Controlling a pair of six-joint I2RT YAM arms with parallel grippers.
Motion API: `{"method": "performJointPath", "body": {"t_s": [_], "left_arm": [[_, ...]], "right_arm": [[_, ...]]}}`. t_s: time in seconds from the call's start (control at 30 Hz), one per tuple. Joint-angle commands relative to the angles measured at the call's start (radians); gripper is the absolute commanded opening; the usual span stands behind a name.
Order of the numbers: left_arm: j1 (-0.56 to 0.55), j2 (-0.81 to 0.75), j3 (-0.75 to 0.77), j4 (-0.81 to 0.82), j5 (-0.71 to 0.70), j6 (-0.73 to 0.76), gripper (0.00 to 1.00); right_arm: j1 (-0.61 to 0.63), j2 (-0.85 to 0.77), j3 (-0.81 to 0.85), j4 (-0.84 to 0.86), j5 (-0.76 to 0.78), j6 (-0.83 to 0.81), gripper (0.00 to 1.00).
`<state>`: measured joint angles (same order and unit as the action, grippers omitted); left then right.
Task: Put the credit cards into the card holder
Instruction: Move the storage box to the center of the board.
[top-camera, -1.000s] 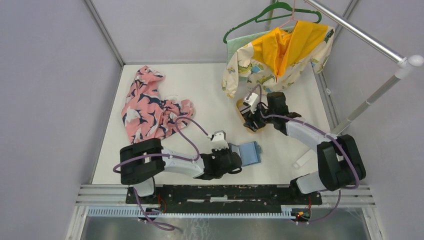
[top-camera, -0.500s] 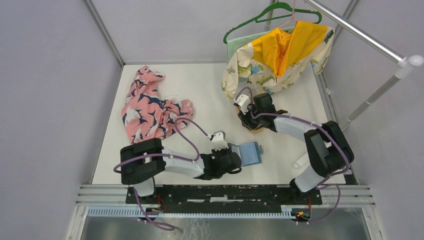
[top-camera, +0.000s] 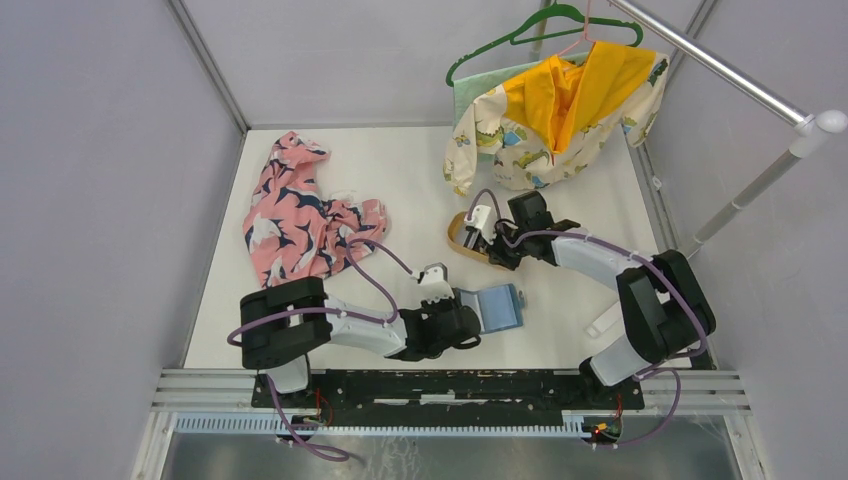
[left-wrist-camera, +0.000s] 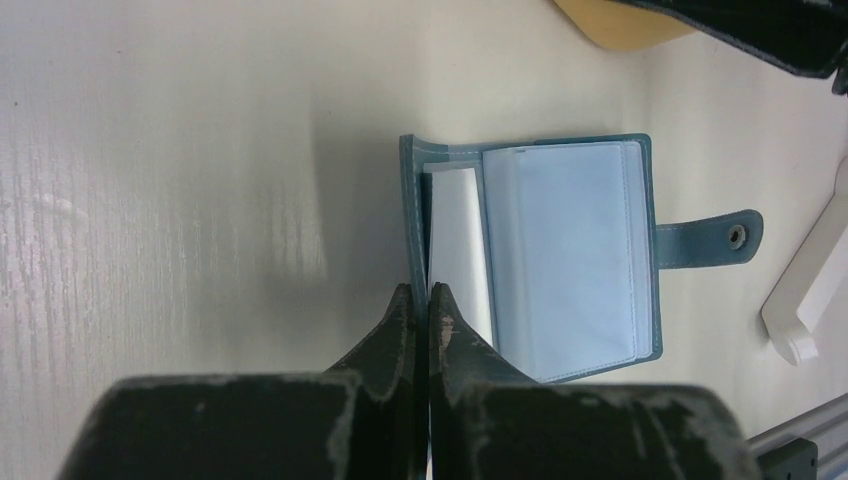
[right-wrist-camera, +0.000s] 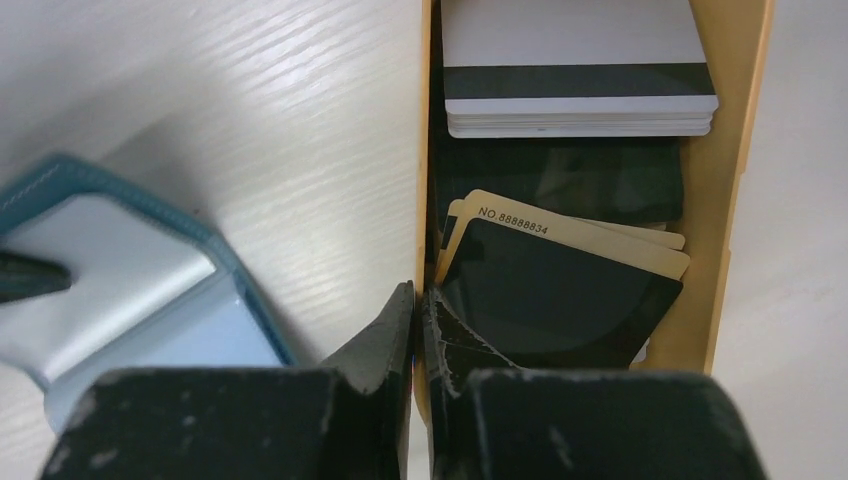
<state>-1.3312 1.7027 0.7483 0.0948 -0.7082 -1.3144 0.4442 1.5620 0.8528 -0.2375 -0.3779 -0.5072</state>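
The teal card holder (top-camera: 499, 306) lies open on the table. My left gripper (left-wrist-camera: 422, 300) is shut on its raised left cover (left-wrist-camera: 409, 215), and the pale inner pockets (left-wrist-camera: 565, 255) face up. The credit cards lie in a tan wooden tray (top-camera: 462, 238): a white stack with a black stripe (right-wrist-camera: 580, 85), a gold card (right-wrist-camera: 610, 245) and a black card (right-wrist-camera: 560, 300) on top of it. My right gripper (right-wrist-camera: 418, 305) is shut on the tray's left wall (right-wrist-camera: 425, 150), one finger inside and one outside. It holds no card.
A pink patterned garment (top-camera: 300, 215) lies at the back left. A dinosaur-print garment (top-camera: 555, 110) hangs from a rail (top-camera: 720, 70) at the back right. A white plastic piece (top-camera: 605, 322) lies near the right arm's base.
My right gripper has closed on the tray's wall and moved toward the front, and the tray has turned with it. The left gripper and the card holder have stayed put.
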Motion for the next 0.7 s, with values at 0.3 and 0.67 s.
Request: {"method": "performJointPath", "body": {"t_s": [0.3, 0.67], "left_arm": [[-0.014, -0.059, -0.076, 0.028, 0.000, -0.006, 0.02], [-0.014, -0.043, -0.067, 0.033, 0.001, -0.024, 0.05]], "right_arm": [[0.022, -0.137, -0.020, -0.250, -0.130, -0.343, 0.21], [-0.072, -0.310, -0.085, 0.079, -0.370, 0.118, 0.66]]}}
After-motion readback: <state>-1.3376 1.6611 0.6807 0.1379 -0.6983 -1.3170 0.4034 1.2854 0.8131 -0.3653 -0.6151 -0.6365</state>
